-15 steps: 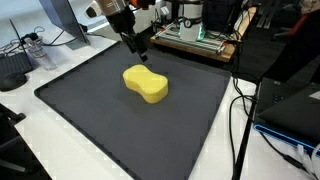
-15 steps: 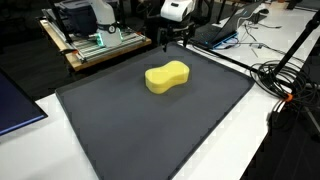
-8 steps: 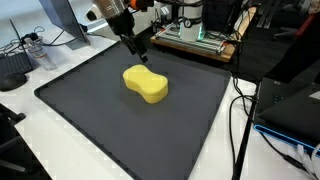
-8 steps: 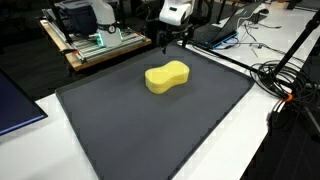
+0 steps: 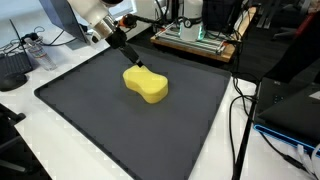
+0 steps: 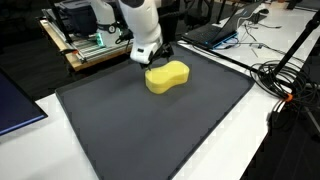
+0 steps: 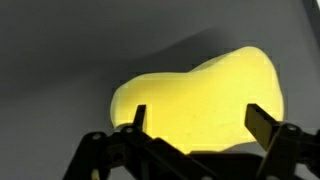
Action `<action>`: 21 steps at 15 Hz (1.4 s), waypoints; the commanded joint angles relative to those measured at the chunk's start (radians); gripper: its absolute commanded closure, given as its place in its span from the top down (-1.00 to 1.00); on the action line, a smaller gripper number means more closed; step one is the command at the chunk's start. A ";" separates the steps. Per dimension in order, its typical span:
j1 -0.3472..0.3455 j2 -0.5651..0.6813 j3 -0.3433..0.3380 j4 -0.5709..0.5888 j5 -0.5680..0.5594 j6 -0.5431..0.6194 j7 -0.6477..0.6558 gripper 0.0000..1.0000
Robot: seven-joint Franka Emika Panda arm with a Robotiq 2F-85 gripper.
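The sponge (image 5: 146, 85) is plain bright yellow with no pattern, slightly paler on top than along its sides. The mat (image 5: 100, 125) beneath it is uniform matte charcoal grey. The tabletop (image 5: 50, 140) showing along the mat's edges is white. The end effector (image 7: 196, 115) is black, and the arm (image 6: 140, 25) is white.

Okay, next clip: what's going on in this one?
A robot arm has its pincer right at one end of a yellow sponge lying on a dark mat. In the wrist view the fingers stand wide open over the sponge, not closed on it. Whether they touch it cannot be told.
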 commanded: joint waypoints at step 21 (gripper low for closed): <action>-0.142 0.097 -0.043 -0.111 0.477 0.070 -0.386 -0.48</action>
